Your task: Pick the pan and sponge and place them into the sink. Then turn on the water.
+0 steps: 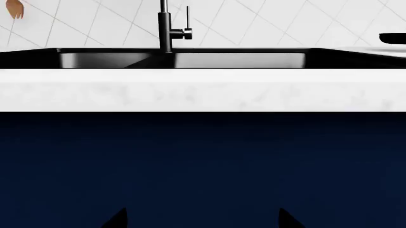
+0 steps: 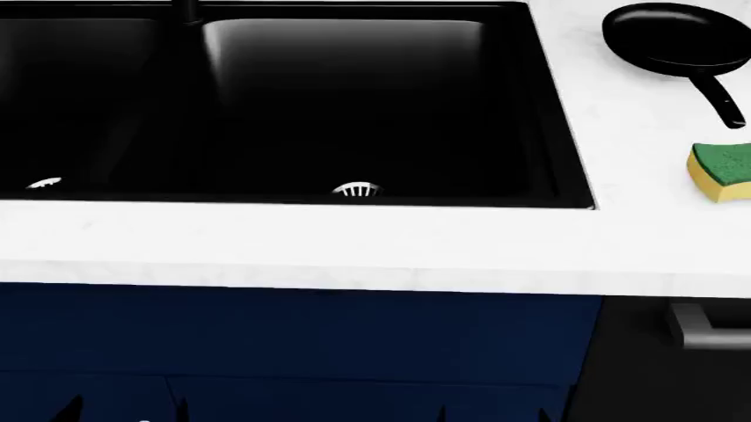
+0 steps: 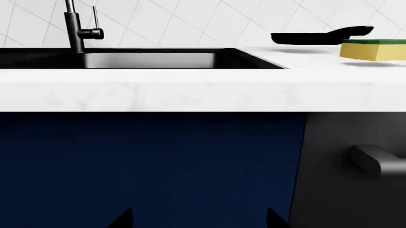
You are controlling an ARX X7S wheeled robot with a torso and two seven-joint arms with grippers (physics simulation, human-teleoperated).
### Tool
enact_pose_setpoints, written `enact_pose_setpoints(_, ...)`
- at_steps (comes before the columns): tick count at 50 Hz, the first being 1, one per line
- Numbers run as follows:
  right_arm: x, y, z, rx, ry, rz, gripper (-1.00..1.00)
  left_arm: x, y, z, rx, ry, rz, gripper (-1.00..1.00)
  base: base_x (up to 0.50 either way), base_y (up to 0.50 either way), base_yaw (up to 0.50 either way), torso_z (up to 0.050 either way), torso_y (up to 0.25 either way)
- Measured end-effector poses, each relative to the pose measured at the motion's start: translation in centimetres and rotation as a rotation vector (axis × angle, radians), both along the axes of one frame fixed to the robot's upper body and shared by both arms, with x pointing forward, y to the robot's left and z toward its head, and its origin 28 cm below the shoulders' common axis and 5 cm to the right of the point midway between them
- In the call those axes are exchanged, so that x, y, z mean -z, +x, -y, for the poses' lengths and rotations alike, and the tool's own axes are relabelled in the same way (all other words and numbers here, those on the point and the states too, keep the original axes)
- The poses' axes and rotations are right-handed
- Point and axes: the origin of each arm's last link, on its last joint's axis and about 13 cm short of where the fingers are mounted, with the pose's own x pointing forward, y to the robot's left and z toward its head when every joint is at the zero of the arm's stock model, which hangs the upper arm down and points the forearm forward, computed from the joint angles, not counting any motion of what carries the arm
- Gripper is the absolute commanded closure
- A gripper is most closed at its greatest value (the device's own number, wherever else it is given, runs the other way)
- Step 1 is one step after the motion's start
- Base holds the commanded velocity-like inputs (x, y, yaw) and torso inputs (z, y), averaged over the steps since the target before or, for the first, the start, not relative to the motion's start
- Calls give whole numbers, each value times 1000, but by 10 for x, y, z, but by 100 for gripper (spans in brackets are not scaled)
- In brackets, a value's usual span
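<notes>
Nothing picked yet, so this is step one: reach for the pan [image 2: 678,37] or sponge [image 2: 723,170].

Head view: pan sits upper right of frame on the counter [image 2: 352,246], handle running down toward the sponge just below it at the right edge, green layer up, yellow foam under. Neither touches the sink [image 2: 561,132], which fills the upper left and centre; both drain strainers [image 2: 357,190] visible, basins hold nothing. No water running: faucet [image 1: 166,28] in the left wrist view shows no stream.

Both arms are low, in front of the blue cabinet [image 2: 294,343], below counter height. Left gripper [image 1: 201,221]: only two dark fingertips at frame bottom, well apart, nothing between. Right gripper [image 3: 198,219]: same, tips spread, holding nothing.

Next move, my read: raise the right arm above the counter edge and go toward the pan and sponge, both to the right of the sink. Sponge is nearer the front edge, easier first grab. Pan's thin handle needs aligned jaws.
</notes>
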Motion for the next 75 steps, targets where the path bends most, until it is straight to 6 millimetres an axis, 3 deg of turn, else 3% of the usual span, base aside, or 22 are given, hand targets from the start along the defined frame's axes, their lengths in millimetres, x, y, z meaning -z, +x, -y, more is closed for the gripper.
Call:
enact_pose_setpoints(20,0,-1,0,7,-22,-7,-100,2,-4,-6,4,6,-2,-100,0,-7,0,0,0)
enact_pose_setpoints(75,2,1,1,15,-64,-22,-100,1,0,1,6,-4,-34,-100,0,-470,0,0,0)
